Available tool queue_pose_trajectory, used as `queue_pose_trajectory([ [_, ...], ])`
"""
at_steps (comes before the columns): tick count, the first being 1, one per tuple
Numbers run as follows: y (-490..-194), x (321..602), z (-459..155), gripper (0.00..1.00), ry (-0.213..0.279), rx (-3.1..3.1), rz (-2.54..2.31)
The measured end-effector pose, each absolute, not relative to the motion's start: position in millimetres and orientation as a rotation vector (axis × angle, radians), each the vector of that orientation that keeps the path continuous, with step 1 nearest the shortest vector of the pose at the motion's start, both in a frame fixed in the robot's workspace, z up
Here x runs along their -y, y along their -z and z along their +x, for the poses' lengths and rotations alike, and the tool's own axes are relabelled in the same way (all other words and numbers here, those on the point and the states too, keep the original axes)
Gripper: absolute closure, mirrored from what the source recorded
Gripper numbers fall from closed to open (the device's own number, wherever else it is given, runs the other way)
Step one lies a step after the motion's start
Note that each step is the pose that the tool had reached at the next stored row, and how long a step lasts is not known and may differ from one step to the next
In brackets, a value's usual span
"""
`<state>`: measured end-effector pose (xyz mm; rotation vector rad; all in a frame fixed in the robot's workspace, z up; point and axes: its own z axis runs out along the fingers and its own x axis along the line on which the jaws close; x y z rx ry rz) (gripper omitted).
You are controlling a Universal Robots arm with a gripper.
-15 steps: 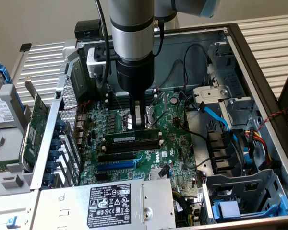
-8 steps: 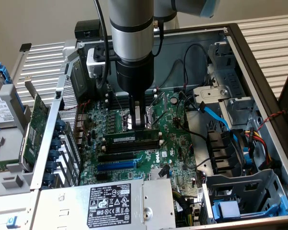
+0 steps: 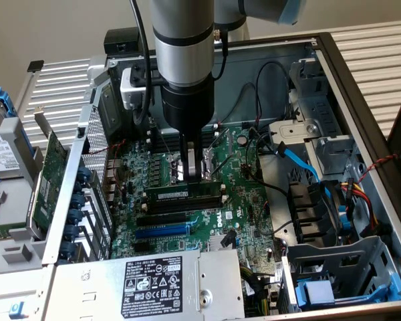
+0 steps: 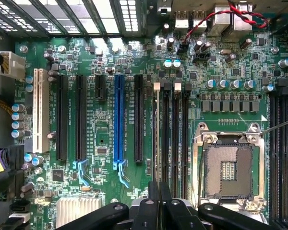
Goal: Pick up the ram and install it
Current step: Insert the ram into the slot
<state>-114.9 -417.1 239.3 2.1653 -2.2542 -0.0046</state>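
Ram (image 3: 184,193) stands on edge in a black memory slot (image 3: 187,201) at the centre of the exterior view. Tool (image 3: 195,175) comes straight down with its fingers pinched together and nothing between them. The tips are at or just above the stick's upper edge, probably to press it home.

A pale slatted surface (image 3: 60,75) carries everything; its ribs show at the exterior view's upper left and upper right. Directly on it lies an open computer case (image 3: 361,134). Near the case's left side sits a small black piece (image 3: 35,65) on the slats, and nearer the camera a hard drive (image 3: 0,150) — what lies under it is unclear
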Motion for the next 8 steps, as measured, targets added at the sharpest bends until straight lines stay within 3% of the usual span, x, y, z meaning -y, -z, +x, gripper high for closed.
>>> queue_pose_trajectory([
  [8, -238.4, 417.0, -115.7, 0.88, 0.002, 2.256, 2.166],
])
